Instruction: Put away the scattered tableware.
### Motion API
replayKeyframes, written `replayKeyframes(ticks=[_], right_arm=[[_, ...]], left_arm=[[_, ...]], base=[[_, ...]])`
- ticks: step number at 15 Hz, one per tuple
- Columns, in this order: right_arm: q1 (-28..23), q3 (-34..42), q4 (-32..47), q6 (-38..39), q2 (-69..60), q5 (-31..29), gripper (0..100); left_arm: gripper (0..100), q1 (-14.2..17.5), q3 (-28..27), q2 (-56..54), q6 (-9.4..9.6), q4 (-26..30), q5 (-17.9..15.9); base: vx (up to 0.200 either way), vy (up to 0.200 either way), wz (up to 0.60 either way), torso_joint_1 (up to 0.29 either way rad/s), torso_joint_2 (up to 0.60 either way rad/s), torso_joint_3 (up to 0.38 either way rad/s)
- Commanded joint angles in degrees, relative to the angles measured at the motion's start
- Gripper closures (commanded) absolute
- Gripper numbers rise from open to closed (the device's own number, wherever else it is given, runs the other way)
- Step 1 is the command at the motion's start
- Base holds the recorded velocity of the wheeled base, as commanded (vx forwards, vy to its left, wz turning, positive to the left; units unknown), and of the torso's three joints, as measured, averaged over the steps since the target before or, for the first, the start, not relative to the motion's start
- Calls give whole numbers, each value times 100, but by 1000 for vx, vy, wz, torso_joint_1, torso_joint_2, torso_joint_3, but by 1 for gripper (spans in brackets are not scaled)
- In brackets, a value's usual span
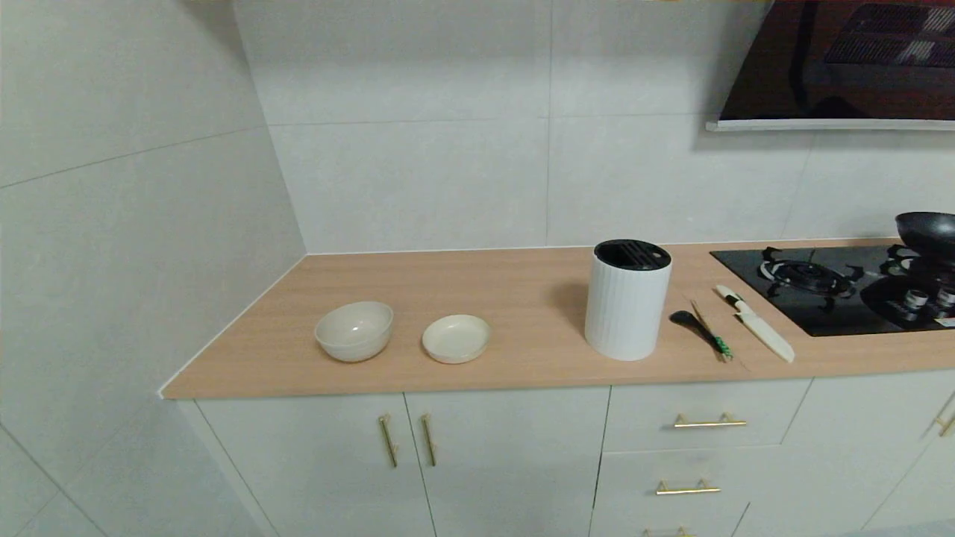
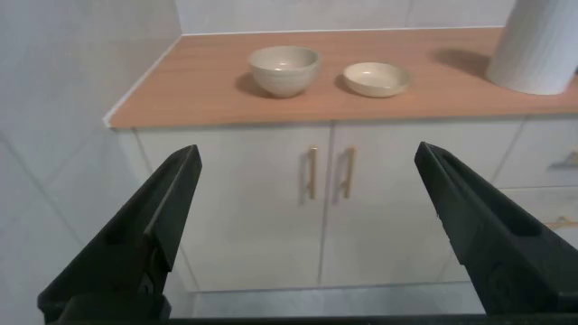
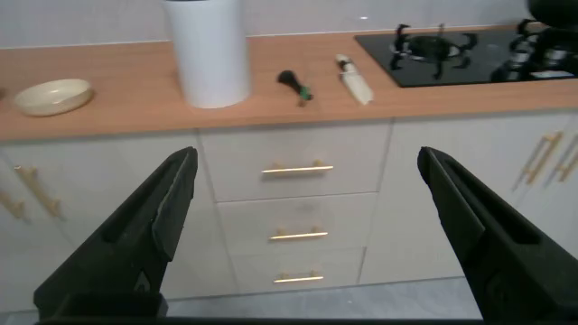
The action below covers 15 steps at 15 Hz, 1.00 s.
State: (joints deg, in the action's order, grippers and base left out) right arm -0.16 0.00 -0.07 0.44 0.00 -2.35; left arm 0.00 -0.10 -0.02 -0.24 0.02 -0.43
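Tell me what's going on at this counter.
Nothing is being handled yet. The left gripper and right gripper are both open and empty, held in front of the cabinets. On the counter a bowl and a shallow dish sit side by side, apart. A black spoon and a white knife lie between the white utensil holder and the stove.

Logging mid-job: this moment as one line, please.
left gripper: open, empty | right gripper: open, empty | countertop: bowl, dish, white holder, black spoon, knife | status: nothing put away yet
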Motion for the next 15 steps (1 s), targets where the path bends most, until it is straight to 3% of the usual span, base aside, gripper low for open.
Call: replayKeyframes(ticks=[1,14,15], right_arm=[[-2,0,-1,0,0,-2,0],[-2,0,-1,0,9,-2,0],[-2,0,-1,-9,9,-2,0]], left_arm=[[0,0,1,2,-2,-2,-1],[0,0,1,2,-2,-2,-1],[0,0,1,2,7,-2,-1]], base=[[0,200,0,-2,-2,7],[0,200,0,3,3,3],[0,0,0,0,0,0]])
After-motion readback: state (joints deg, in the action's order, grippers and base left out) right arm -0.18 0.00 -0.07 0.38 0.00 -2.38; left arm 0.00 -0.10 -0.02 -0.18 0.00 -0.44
